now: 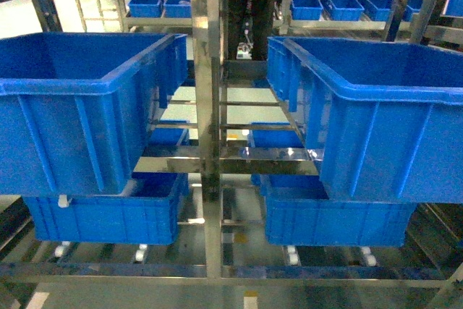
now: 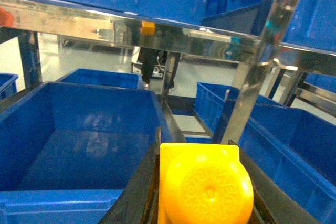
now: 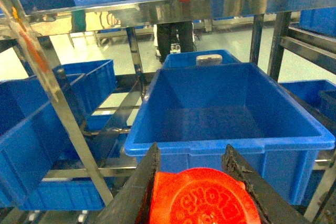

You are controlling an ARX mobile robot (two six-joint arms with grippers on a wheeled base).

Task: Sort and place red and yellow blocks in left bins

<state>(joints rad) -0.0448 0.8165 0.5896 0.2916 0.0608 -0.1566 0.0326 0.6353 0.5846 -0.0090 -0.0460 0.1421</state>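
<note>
In the left wrist view the yellow block (image 2: pixel 205 187), with a round stud facing the camera, sits between the black fingers (image 2: pixel 137 195) of my left gripper (image 2: pixel 195 148), which is shut on it. An empty blue bin (image 2: pixel 79 195) lies just ahead and to the left, below the block. In the right wrist view the red block (image 3: pixel 205 198) is clamped between the black fingers (image 3: pixel 251 182) of my right gripper (image 3: pixel 192 156), in front of an empty blue bin (image 3: pixel 294 166). Neither gripper nor block shows in the head view.
A steel rack post (image 1: pixel 206 106) stands in the middle between two large upper blue bins (image 1: pixel 79 128) (image 1: pixel 383 135). Two lower bins (image 1: pixel 108 218) (image 1: pixel 333 222) sit beneath them. A slanted steel upright (image 2: pixel 257 72) and shelf rail (image 2: pixel 131 27) are close above the left gripper. More bins fill the far racks.
</note>
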